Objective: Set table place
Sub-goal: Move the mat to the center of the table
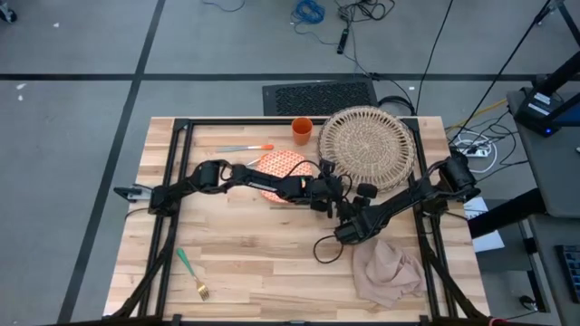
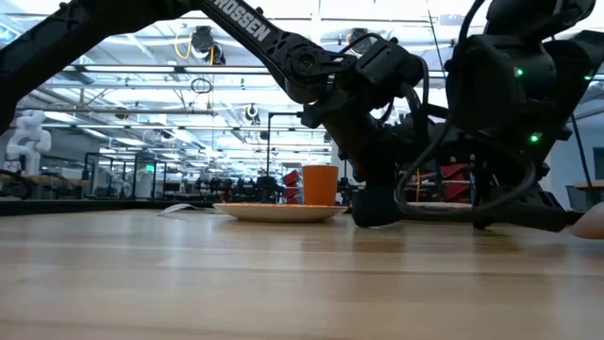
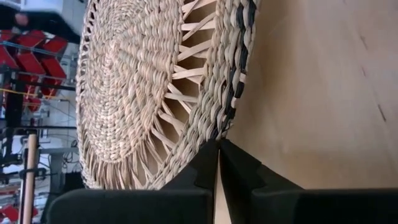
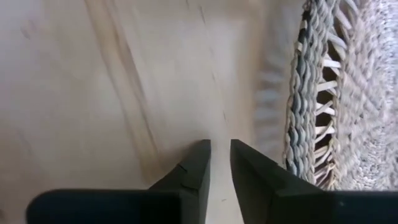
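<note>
You had the left gripper (image 1: 332,201) down at the near rim of the wicker placemat (image 1: 366,148), which lay flat at the far right of the table (image 1: 263,263), partly over the table's back edge. In the left wrist view its fingers (image 3: 199,171) were pressed fully together right at the dark-banded edge of the weave; whether any strand was caught between them I could not tell, and from that view it looked more like a closure beside the rim than on it. Your right gripper (image 4: 220,163) sat just beside the same rim, over bare wood, its fingers a narrow slit apart and holding nothing.

Expect the mat to be light, stiff enough to keep its round shape but springy, and rough, so it should not slip once pinched. The open lattice ring and the braided border are the places to take it; the tight centre offers no edge. Lying flat, it likely needs a fingertip slid under the rim first.

The patterned plate (image 1: 279,174) sat under your left arm, the orange cup (image 1: 302,130) just beside the mat, the knife (image 1: 245,148) near the back, the green-handled fork (image 1: 191,273) near the front left, and the soft beige napkin (image 1: 390,270) crumpled near the front right
</note>
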`<move>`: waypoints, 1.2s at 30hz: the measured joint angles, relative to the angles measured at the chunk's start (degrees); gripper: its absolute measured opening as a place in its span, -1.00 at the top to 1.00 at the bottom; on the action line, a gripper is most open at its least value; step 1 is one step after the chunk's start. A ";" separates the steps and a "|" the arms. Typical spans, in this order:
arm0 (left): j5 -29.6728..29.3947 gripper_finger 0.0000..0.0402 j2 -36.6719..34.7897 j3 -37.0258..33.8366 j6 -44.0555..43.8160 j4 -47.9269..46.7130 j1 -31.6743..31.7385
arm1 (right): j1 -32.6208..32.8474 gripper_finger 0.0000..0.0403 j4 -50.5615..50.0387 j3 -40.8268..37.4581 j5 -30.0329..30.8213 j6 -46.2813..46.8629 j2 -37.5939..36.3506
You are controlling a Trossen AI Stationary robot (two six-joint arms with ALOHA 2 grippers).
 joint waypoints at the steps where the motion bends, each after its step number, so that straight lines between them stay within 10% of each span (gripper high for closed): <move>1: -0.51 1.00 0.00 0.00 0.04 0.02 -0.08 | 0.35 0.68 0.00 -0.06 0.57 0.01 0.00; 11: -1.78 1.00 0.00 -0.07 -0.94 -0.39 -0.50 | 1.16 0.19 -2.54 -0.13 3.93 3.69 0.07; 23: -1.82 0.98 -0.07 -0.07 -3.02 -4.21 -0.77 | 1.37 0.03 -5.90 0.05 0.64 5.15 -0.05; 36: -5.28 0.20 -0.11 -0.07 -3.91 -5.68 -1.33 | 6.79 0.02 -14.70 -0.26 -15.41 9.87 -4.33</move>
